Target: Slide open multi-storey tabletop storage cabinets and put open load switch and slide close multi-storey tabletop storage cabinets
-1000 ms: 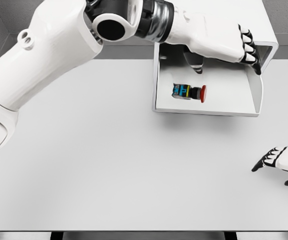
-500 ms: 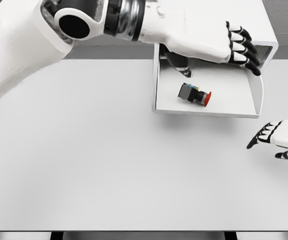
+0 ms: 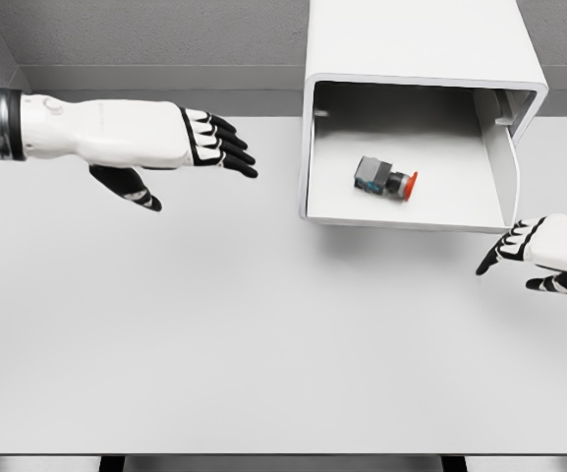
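Looking near to far, you get these:
Table [image 3: 263,354]: smooth, matte, pale grey top fills your view; its front edge runs along the bottom.
Right hand [image 3: 538,251]: low at your right edge, just in front of the drawer, black fingers loosely extended, holding nothing.
Left hand [image 3: 180,143]: over the table's left, well clear of the drawer, fingers straight and spread toward it, empty.
Switch [image 3: 385,179]: lies on its side on the drawer floor, long axis running left-right and slightly tilted, red button end to your right, grey body to your left.
Drawer [image 3: 504,182]: white, thin-walled, slid out toward you.
Cabinet [image 3: 416,39]: white, boxy, rounded corners.
Room: grey wall behind.
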You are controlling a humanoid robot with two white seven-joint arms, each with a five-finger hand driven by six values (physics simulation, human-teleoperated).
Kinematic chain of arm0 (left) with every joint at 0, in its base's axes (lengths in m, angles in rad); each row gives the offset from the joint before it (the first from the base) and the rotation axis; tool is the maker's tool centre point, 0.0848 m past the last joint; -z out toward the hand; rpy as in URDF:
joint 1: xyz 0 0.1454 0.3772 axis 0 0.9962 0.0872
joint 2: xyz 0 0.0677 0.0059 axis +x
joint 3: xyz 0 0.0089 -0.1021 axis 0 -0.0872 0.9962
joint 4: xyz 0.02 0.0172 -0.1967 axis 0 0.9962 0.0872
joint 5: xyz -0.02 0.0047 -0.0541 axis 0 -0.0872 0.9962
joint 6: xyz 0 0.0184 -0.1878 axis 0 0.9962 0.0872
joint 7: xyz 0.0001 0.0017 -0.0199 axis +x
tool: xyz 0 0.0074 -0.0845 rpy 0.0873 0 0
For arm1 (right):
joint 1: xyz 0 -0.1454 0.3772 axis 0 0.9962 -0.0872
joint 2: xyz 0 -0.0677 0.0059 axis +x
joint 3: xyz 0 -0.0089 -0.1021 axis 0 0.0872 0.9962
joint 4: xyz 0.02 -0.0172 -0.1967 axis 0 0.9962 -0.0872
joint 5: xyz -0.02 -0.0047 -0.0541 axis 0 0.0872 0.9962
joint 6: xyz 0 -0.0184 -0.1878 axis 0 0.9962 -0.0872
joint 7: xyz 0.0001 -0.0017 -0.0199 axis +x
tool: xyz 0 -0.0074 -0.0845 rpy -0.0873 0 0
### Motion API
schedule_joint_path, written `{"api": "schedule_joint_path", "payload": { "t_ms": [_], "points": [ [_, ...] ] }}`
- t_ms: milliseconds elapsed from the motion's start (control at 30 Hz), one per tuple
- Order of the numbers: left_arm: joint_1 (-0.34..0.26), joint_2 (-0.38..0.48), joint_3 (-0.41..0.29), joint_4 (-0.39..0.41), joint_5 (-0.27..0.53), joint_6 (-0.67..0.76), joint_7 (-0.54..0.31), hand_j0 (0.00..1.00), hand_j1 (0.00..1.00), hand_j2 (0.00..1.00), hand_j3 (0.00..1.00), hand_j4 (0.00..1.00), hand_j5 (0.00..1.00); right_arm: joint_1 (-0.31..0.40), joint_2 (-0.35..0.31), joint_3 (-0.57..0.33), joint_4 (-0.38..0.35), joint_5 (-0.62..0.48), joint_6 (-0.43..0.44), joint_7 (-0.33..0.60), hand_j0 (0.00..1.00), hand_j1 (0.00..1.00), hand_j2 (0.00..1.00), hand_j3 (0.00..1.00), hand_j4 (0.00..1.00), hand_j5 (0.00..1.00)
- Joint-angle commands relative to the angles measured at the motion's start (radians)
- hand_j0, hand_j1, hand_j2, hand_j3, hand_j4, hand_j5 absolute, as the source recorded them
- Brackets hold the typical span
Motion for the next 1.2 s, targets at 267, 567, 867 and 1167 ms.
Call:
{"api": "schedule_joint_path", "payload": {
  "t_ms": [267,567,867,1167],
  "points": [
    [0.008,-0.019,0.002,0.013,-0.035,0.003,0.001,1.00,1.00,1.00,1.00,1.00,1.00,-0.020,-0.004,0.000,0.001,-0.036,0.003,-0.001,0.72,0.72,0.72,0.72,0.72,0.72],
    [0.028,-0.020,0.001,0.019,-0.041,0.003,0.001,1.00,1.00,1.00,1.00,1.00,1.00,-0.021,0.001,0.005,0.004,-0.036,0.003,-0.001,0.73,0.73,0.73,0.73,0.73,0.73],
    [0.029,-0.039,-0.003,0.048,-0.070,0.003,0.001,1.00,1.00,1.00,1.00,1.00,1.00,-0.020,0.001,0.002,0.081,-0.036,0.003,-0.001,0.73,0.73,0.73,0.73,0.73,0.73],
    [0.021,-0.043,-0.022,0.049,-0.075,0.003,0.001,1.00,1.00,1.00,1.00,1.00,1.00,0.038,-0.010,0.000,0.000,-0.028,0.003,-0.001,0.72,0.72,0.72,0.72,0.72,0.72]
  ]
}}
